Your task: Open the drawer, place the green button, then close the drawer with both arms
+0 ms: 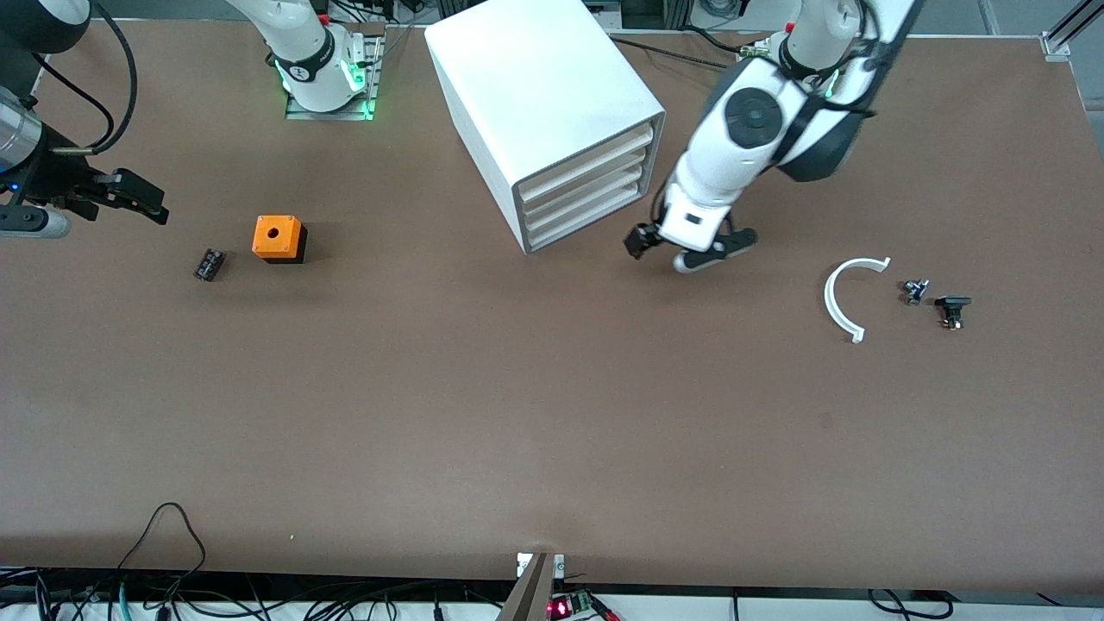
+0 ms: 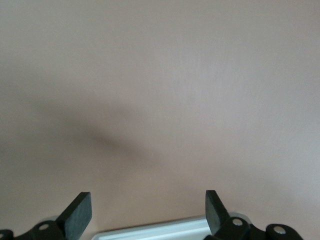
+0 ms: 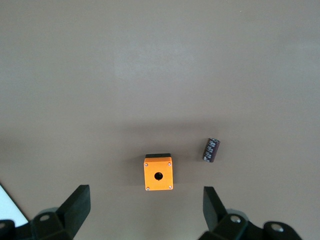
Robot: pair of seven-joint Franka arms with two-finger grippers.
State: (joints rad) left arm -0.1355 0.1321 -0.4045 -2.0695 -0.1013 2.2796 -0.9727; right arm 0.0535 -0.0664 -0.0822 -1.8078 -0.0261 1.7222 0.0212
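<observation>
Brown tabletop lies bare under our left gripper [image 1: 645, 239], fingers apart, just beside the shut drawer [image 1: 586, 223]; we should hook its lip squarely and pull straight. Our right gripper [image 1: 138, 197] waits open over the table. The button [image 1: 951, 309] lies well apart from both.

- The left gripper [image 2: 148, 210] is hanging over the brown table [image 2: 165, 85], its two black fingers [image 2: 77, 212] standing wide apart.
- A white edge [image 2: 155, 231] is showing between the fingers, below them.
- A soft shadow is lying across the table.
</observation>
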